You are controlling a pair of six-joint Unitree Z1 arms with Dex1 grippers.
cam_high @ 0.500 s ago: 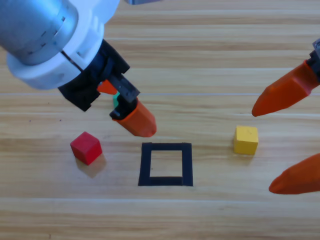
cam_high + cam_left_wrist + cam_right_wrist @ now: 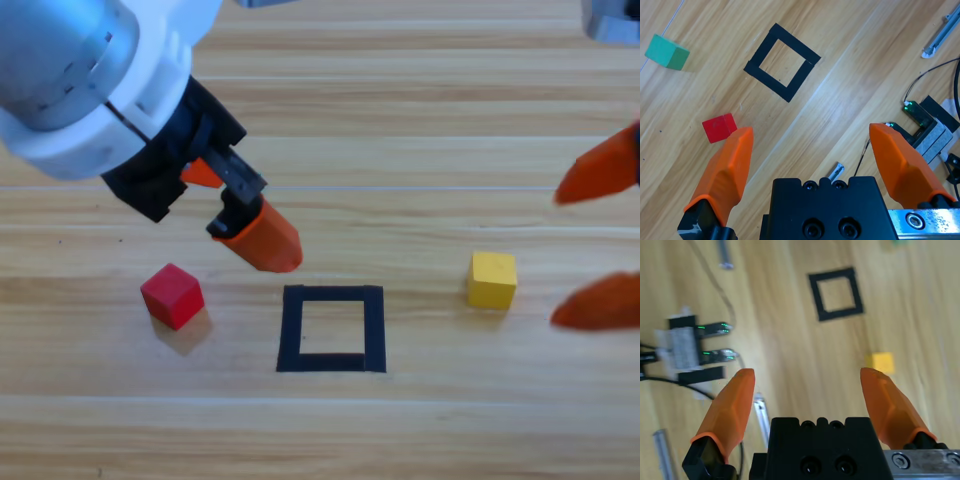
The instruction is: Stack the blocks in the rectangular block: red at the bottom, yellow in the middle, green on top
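The red (image 2: pixel 172 295) cube lies on the wood left of the rectangular block (image 2: pixel 332 328), a black tape outline with nothing inside it. Right of the outline sits the yellow (image 2: pixel 493 279) cube. My left gripper (image 2: pixel 240 215) hangs open above the table, up and to the right of the red cube. The left wrist view shows that gripper (image 2: pixel 811 134) open over bare wood, with the red cube (image 2: pixel 719 127) by one jaw, the outline (image 2: pixel 782 61) beyond, and the green (image 2: pixel 667 51) cube farther off. Green is hidden under the arm in the high view. My right gripper (image 2: pixel 558 257) is open at the right edge, beside yellow (image 2: pixel 880 361).
The right wrist view shows a small device with green lights (image 2: pixel 690 347), cables and metal bars (image 2: pixel 761 415) off to one side. A circuit board with cables (image 2: pixel 920 112) and a metal rail (image 2: pixel 945 30) appear in the left wrist view.
The right gripper has drawn back toward the right edge, away from the yellow cube. The left arm has shifted slightly up and left, and the sliver of green under it no longer shows.
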